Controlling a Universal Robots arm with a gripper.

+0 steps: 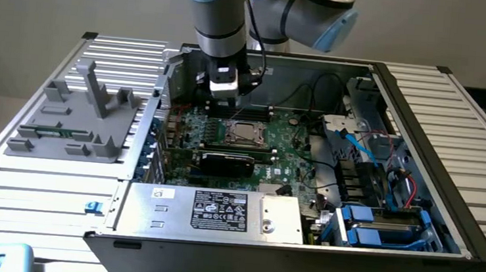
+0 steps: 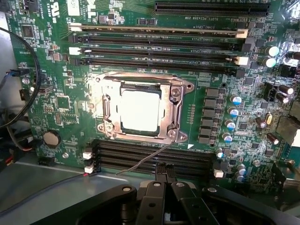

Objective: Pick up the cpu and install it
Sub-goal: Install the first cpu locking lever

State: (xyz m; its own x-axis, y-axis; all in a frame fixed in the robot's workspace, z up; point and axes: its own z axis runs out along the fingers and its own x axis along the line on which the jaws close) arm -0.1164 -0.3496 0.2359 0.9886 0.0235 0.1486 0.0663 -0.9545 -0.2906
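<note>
- The cpu [image 2: 139,110], a shiny silver square, lies flat inside the socket frame [image 2: 176,115] on the green motherboard [image 2: 61,101]; in the exterior view the cpu [image 1: 243,131] sits near the centre of the frame.
- The metal socket frame surrounds the chip on all sides, and a thin metal rod [image 2: 145,160] runs slantwise from one of its corners across the dark memory slots [image 2: 154,157] beside it.
- More long memory slots [image 2: 159,44] lie on the far side of the socket.
- The tool [image 2: 164,172] is closed, its fingers pressed together with nothing seen between them; it is apart from the cpu.
- In the exterior view the tool [image 1: 224,98] hangs above the board, just up and to the left of the socket.
- A black card [image 1: 227,163] stands just below the socket in the exterior frame, and a labelled metal box [image 1: 218,212] lies below that.
- The open computer case [image 1: 468,235] rests on a slatted table [image 1: 473,123], with a grey fixture [image 1: 77,118] at the exterior view's left.
</note>
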